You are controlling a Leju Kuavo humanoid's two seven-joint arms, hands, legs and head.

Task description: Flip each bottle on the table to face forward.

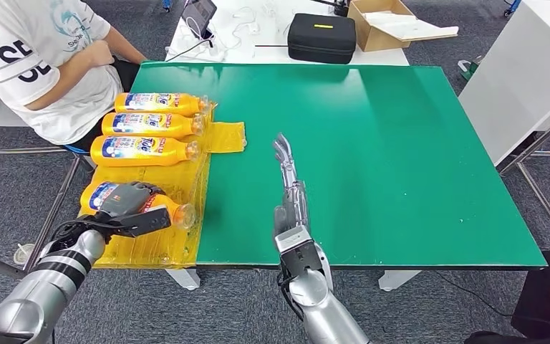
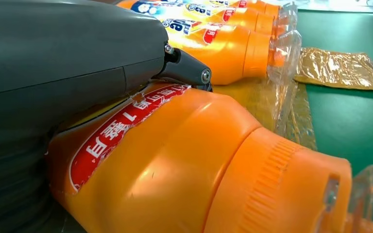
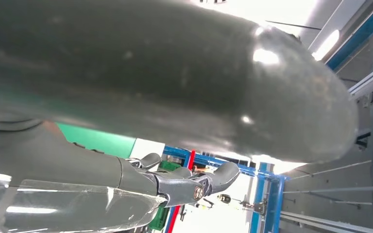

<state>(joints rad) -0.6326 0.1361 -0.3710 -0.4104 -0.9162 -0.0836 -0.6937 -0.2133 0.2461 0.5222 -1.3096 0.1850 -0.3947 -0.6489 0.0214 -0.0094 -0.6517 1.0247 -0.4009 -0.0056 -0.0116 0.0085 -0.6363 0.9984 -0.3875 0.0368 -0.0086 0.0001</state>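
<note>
Several orange detergent bottles lie on their sides on yellow plastic wrap point(image 1: 225, 136) at the left of the green table point(image 1: 372, 165), caps pointing right. Three of them point(image 1: 159, 103) point(image 1: 154, 124) point(image 1: 143, 150) lie in a row at the back with blue-and-red labels up. My left hand point(image 1: 125, 204) grips the nearest bottle point(image 1: 174, 210) around its body. Up close, this bottle point(image 2: 184, 160) shows a red label, and my left hand point(image 2: 68, 63) lies over it. My right hand point(image 1: 286, 179) stretches flat over the table's middle, fingers straight, holding nothing.
A person in a white shirt point(image 1: 43, 57) sits at the table's far left corner, close to the back bottles. A black case point(image 1: 322, 37) and a cardboard box point(image 1: 379, 25) stand on a white table behind. Another white table point(image 1: 515, 72) stands to the right.
</note>
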